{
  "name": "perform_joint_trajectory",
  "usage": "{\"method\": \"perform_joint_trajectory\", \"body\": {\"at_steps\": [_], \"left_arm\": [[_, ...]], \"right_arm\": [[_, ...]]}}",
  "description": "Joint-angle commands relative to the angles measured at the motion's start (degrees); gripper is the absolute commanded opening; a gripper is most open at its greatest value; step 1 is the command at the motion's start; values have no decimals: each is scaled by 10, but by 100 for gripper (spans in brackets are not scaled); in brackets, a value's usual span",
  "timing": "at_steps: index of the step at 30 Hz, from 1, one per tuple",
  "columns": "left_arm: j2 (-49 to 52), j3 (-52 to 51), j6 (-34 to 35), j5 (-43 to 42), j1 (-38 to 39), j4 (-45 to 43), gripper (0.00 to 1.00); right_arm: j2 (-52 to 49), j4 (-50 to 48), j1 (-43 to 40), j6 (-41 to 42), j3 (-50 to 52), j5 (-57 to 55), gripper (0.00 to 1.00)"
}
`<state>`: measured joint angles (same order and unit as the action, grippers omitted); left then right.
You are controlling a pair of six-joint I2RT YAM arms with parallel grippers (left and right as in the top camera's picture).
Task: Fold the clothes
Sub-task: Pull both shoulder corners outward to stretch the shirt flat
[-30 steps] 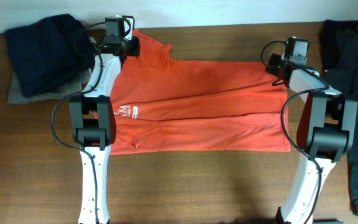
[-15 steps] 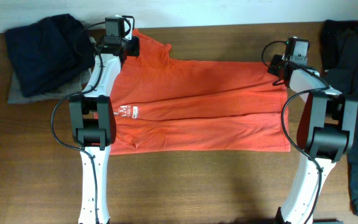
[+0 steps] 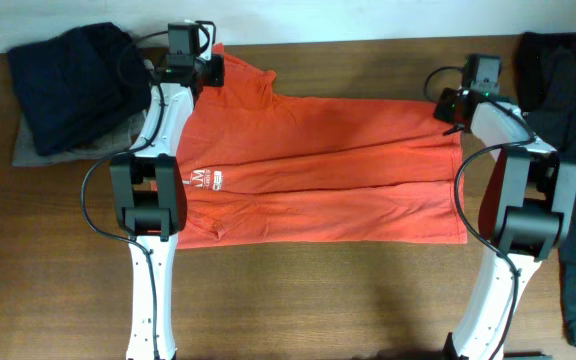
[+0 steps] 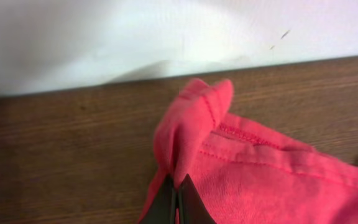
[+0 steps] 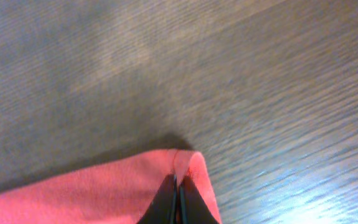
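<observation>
A red-orange T-shirt (image 3: 318,170) lies spread sideways across the wooden table, white lettering (image 3: 208,180) near its left side. My left gripper (image 3: 208,75) is at the shirt's far left corner, shut on a pinched fold of red fabric (image 4: 191,124) beside the back wall; in the left wrist view my left gripper (image 4: 177,193) has dark jaws pressed together. My right gripper (image 3: 458,105) is at the far right corner. In the right wrist view my right gripper (image 5: 178,193) is shut on the shirt's corner (image 5: 185,165), lifted slightly off the wood.
A dark navy garment pile (image 3: 73,85) over a grey cloth sits at the back left. Another dark garment (image 3: 573,130) hangs along the right edge. The white wall (image 4: 166,31) runs just behind the table.
My right gripper has closed onto the shirt's far right corner and shifted slightly right. My left gripper stays shut on the far left corner.
</observation>
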<state>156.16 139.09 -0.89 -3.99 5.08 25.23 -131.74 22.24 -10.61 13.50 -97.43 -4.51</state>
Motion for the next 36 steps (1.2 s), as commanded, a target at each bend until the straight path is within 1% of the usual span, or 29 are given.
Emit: {"method": "perform_joint_trajectory", "body": {"at_steps": [1, 4, 6, 18, 23, 28, 36], "left_arm": [[-1, 42, 2, 4, 2, 23, 0], [-1, 68, 2, 4, 2, 61, 0], [-1, 91, 2, 4, 2, 110, 0], [-2, 153, 2, 4, 1, 229, 0], [-2, 206, 2, 11, -3, 299, 0], [-2, 261, 2, 15, -10, 375, 0], [-2, 264, 2, 15, -13, 450, 0]], "right_arm": [[-4, 41, -7, 2, -59, -5, 4], [-4, 80, -7, 2, -90, -5, 4], [-4, 116, -7, 2, -112, -5, 4], [-1, 191, -7, 3, -136, -5, 4], [0, 219, -8, 3, -148, -7, 4], [0, 270, -8, 3, -178, -7, 4], [4, 343, -8, 5, -219, -7, 4]]}}
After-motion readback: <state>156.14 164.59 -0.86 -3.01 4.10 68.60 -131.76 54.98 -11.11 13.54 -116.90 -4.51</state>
